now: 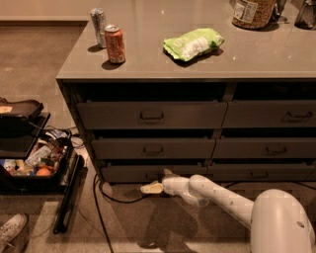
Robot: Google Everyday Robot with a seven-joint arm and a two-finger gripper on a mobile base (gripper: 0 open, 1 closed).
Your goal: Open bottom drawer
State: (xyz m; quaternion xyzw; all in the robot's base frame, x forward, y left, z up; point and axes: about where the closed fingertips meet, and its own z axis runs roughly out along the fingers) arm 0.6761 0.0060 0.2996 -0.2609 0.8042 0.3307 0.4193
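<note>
White arm stretched low from lower right toward the left, wrist level, gripper at its far end, two pale fingers splayed apart

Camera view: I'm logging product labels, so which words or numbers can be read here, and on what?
No text is readable.
Orange-red metal soda can: markings blurred.
Silver metal can: blurred.
Green crinkled plastic bag: print blurred.
Jar's white label: print too small.
Cream tool, low before the grey-brown bottom drawer: no marking seen.
</note>
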